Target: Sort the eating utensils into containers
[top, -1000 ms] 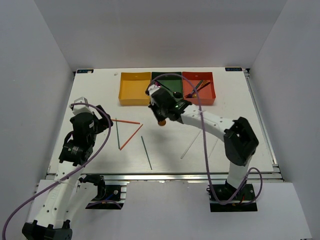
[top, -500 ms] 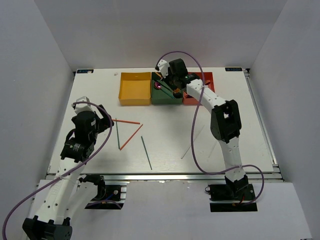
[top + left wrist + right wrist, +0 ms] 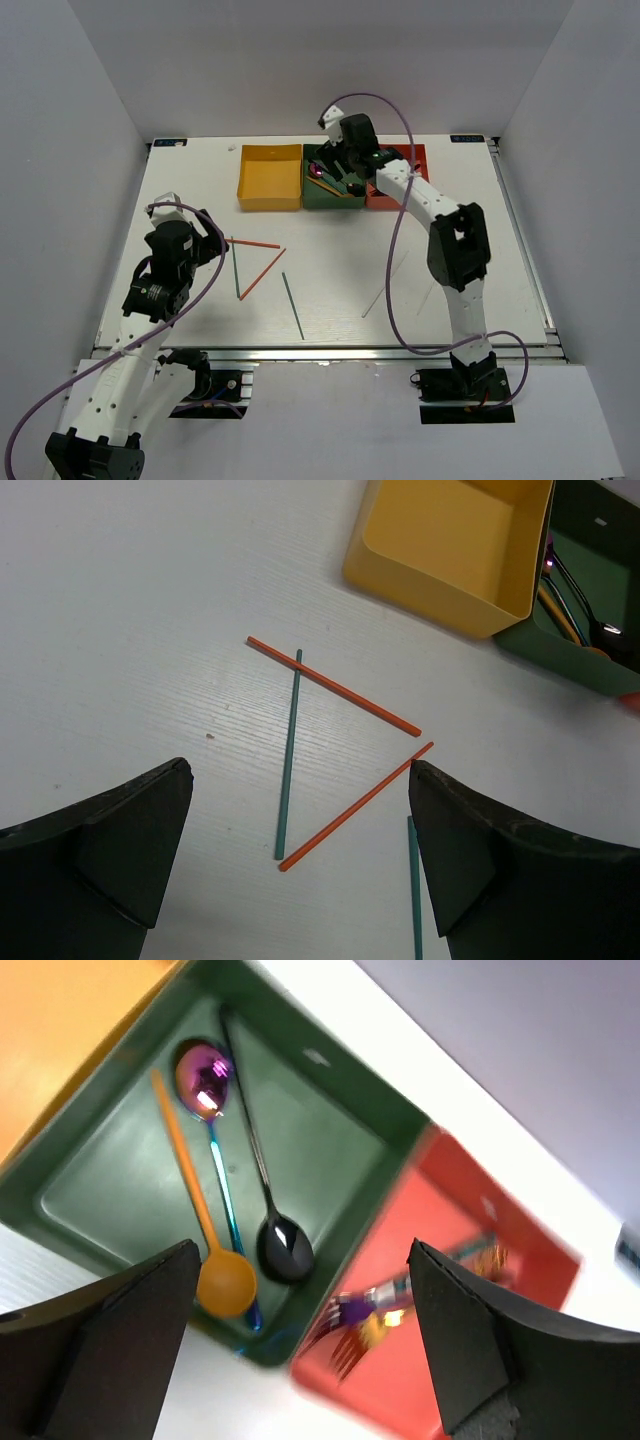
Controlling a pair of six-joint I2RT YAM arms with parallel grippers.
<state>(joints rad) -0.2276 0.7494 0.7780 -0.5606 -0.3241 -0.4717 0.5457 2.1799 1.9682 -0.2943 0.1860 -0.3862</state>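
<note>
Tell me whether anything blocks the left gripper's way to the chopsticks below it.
Nothing visible does. The open left gripper hangs over the orange-red chopsticks and the grey-green chopstick, which lie uncovered on the table.

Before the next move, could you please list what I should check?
1. Right pincer open and empty: ok.
2. Orange spoon lying inside the green tray: ok.
3. Left pincer open and empty: ok.
4. Orange-red chopstick clear of grey-green chopstick: not ok, they cross.
5. Yellow tray has room: ok.
</note>
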